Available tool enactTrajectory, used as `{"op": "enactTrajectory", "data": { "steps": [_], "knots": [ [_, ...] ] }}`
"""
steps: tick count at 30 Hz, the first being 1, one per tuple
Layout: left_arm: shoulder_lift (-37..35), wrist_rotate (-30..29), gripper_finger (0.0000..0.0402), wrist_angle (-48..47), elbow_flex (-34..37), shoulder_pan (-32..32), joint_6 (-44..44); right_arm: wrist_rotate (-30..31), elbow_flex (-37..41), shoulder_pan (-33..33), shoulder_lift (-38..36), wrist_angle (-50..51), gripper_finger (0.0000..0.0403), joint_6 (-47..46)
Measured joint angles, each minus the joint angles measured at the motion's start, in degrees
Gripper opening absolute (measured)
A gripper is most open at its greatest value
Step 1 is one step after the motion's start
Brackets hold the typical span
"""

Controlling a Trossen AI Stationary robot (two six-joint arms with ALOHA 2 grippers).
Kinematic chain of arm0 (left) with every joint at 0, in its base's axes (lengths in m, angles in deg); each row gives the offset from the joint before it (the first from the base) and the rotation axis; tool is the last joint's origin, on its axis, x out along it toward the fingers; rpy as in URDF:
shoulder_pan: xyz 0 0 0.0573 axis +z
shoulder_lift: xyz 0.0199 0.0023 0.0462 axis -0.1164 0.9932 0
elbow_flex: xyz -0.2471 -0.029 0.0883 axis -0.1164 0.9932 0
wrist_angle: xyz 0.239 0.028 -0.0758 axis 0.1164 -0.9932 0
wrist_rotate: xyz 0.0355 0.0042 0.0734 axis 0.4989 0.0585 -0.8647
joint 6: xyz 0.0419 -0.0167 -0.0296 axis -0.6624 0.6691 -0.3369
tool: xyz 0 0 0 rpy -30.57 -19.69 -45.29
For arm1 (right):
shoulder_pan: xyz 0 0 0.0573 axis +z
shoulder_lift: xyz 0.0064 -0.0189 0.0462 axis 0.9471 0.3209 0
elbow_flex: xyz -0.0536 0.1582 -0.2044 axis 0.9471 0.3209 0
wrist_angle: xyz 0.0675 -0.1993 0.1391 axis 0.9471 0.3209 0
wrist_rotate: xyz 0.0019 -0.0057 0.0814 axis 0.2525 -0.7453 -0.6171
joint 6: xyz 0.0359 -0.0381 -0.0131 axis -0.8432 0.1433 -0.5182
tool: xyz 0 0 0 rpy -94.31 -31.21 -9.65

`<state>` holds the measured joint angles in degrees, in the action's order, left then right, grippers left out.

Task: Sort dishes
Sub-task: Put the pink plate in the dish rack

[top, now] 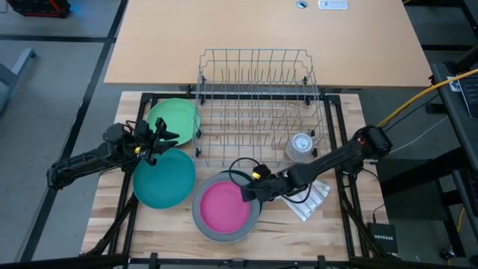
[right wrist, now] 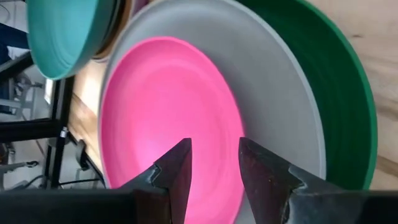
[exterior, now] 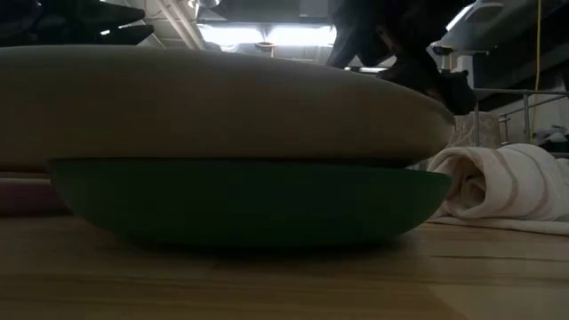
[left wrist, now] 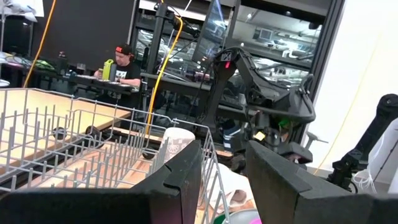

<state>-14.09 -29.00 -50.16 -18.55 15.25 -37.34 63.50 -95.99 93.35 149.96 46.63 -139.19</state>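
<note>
Right arm lines up on pink plate

Right gripper (right wrist: 214,163), fingers parted and empty, hovers over the pink plate (top: 224,207) at six o'clock; next, close on its rim. Left gripper (top: 159,139), parted, waits at nine o'clock.

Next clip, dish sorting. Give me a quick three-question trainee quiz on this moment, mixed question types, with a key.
1. True or false: the wire dish rack already holds a plate.
2. Multiple choice: the right hand hovers over which dish? A) the light green plate B) the teal dish C) the pink plate
3. Fill in: in the right wrist view, the pink plate lies in a grey dish, which sits on a dark ____ dish.

Key
1. False; no plate stands in it.
2. C. Its fingers are open at that plate's edge, holding nothing. The left hand is between the light green and teal dishes.
3. green
</note>
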Motion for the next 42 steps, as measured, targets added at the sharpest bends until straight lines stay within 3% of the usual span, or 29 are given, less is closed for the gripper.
{"op": "enactTrajectory", "data": {
  "steps": [19,34,42],
  "knots": [
    [0.0,0.0,0.0117,-0.4,0.0,0.0,0.0,-0.4,0.0,0.0,1.9,2.7,0.0136,-5.8],
    [0.0,0.0,0.0117,-1.0,0.0,0.0,0.1,-6.3,0.0,0.0,7.4,-1.9,0.0134,-7.5],
    [0.0,0.0,0.0117,-2.2,0.0,0.0,0.0,-6.3,0.0,0.0,7.6,-4.2,0.0064,-7.0]
  ]
}}
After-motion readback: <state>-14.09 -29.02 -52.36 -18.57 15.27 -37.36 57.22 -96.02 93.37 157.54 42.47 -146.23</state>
